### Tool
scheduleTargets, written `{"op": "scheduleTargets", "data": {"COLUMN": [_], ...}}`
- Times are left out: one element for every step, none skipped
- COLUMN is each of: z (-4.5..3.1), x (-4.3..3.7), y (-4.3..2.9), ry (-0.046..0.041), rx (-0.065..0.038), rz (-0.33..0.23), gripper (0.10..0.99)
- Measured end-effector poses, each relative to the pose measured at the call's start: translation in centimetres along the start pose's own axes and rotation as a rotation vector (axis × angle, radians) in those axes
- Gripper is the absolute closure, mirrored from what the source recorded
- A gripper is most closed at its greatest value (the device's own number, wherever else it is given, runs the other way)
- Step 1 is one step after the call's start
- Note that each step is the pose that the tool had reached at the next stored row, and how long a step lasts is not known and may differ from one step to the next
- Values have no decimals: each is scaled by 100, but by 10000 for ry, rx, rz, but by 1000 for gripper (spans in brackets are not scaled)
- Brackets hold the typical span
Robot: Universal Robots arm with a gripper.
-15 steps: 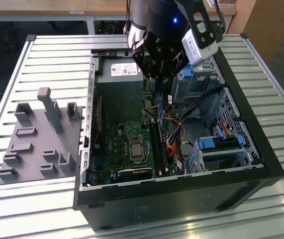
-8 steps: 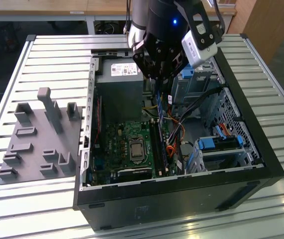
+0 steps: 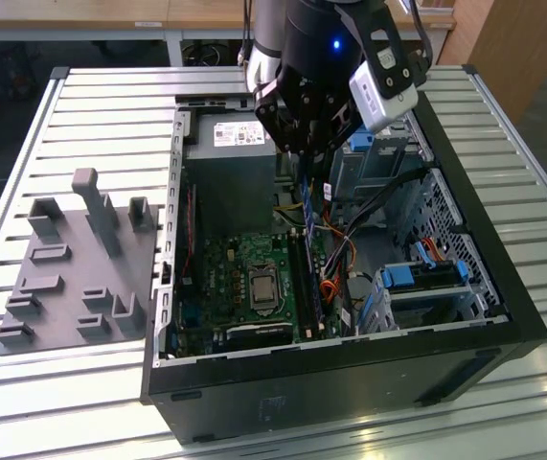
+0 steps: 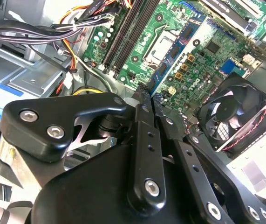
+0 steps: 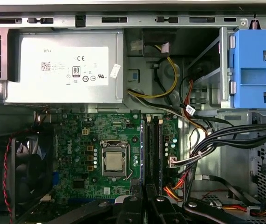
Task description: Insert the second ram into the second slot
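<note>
Above the open computer case [image 3: 465, 251] on the slatted desk [image 3: 91, 105], in the upper middle of the exterior view, the claw [image 3: 307, 165] hangs with its fingers pinched almost together on the second ram [image 3: 308, 209]. It grips the stick's upper part so the free edge points down at the motherboard [image 3: 244, 278]. In the first wrist view the stick shows edge-on, parallel to the memory slots [image 5: 154, 149] and just beside them (presumably lined up to seat squarely). I judge it not yet seated.
</note>
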State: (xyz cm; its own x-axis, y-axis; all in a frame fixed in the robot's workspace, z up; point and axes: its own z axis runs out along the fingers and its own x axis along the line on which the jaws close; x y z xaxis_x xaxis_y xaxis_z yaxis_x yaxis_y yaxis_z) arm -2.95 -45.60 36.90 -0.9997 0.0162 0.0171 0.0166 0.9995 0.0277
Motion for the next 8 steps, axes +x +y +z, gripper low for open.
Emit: {"op": "scheduleTargets", "data": {"z": [1, 2, 3, 3, 5, 6, 8, 9], "x": [0, 0, 0, 0, 0, 0, 0, 0], "y": [0, 0, 0, 0, 0, 0, 0, 0], "ry": [0, 0, -1, -2, -4, -7, -9, -11], "rx": [0, 0, -1, -2, -3, -5, -6, -8], "rz": [2, 9, 26, 68, 128, 208, 303, 398], "gripper": [949, 949, 949, 949, 949, 949, 949, 949]}}
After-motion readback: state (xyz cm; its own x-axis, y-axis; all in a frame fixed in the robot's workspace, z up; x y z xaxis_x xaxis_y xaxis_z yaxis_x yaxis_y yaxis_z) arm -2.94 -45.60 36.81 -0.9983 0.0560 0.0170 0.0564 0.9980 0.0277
